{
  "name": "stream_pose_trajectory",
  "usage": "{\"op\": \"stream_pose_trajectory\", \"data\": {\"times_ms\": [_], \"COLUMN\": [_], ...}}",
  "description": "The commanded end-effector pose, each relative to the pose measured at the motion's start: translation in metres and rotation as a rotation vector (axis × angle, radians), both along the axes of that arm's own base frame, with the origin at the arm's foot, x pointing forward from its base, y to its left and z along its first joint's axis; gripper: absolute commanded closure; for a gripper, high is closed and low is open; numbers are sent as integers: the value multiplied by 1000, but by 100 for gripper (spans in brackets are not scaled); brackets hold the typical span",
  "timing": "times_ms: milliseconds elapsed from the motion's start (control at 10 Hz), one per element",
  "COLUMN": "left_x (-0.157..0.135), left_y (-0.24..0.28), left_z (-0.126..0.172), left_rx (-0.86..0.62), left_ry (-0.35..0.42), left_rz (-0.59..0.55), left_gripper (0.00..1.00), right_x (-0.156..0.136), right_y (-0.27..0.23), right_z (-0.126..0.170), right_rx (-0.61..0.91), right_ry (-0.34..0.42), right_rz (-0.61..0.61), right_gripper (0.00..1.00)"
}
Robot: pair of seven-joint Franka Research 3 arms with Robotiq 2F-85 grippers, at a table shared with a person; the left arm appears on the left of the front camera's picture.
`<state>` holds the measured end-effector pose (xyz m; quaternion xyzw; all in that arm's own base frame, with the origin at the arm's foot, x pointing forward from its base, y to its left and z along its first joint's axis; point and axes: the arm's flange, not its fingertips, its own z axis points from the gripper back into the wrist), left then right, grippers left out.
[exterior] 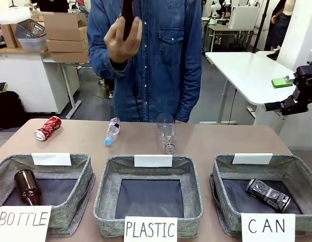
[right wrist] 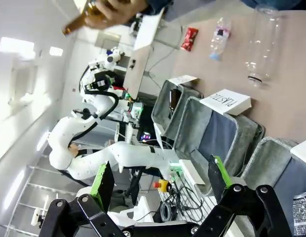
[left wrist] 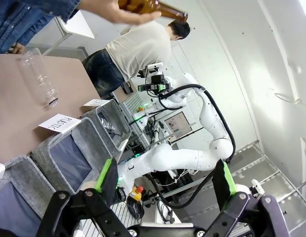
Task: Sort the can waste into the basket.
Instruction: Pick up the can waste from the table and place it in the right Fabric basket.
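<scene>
A red crushed can point(exterior: 47, 128) point(right wrist: 189, 38) lies on the table at the far left. A dark patterned crushed can point(exterior: 267, 194) point(right wrist: 302, 215) lies inside the grey basket point(exterior: 224, 169) point(right wrist: 271, 155) point(left wrist: 106, 114) marked "CAN" at the right. My right gripper point(exterior: 277, 94) hangs open and empty above the table's right edge, well clear of the basket; its wrist view shows the jaws point(right wrist: 160, 180) spread wide. My left gripper point(left wrist: 165, 180) is open too, with nothing between its fingers.
A person at the far side holds a brown bottle point(exterior: 126, 20) point(left wrist: 153, 7) up in one hand. Two clear plastic bottles point(exterior: 112, 131) point(exterior: 167, 132) lie mid-table. The "PLASTIC" basket point(exterior: 108, 194) holds nothing. The "BOTTLE" basket point(exterior: 70, 212) holds a brown bottle point(exterior: 27, 186).
</scene>
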<state>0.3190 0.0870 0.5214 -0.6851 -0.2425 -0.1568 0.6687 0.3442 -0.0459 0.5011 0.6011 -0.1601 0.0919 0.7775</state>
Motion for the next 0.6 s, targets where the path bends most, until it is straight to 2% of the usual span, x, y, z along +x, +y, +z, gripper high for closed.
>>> {"op": "stream_pose_trajectory", "data": {"times_ms": [0,500], "left_x": [0,0], "left_y": [-1,-1], "left_z": [2,2], "left_rx": [-15,-15], "left_ry": [-23,-23], "left_rz": [-4,-4], "left_gripper": [0,0], "right_x": [-1,-1], "right_y": [-1,-1], "right_z": [0,0], "right_rx": [-9,-9], "right_ry": [-15,-15], "right_rz": [18,18], "right_gripper": [0,0]}}
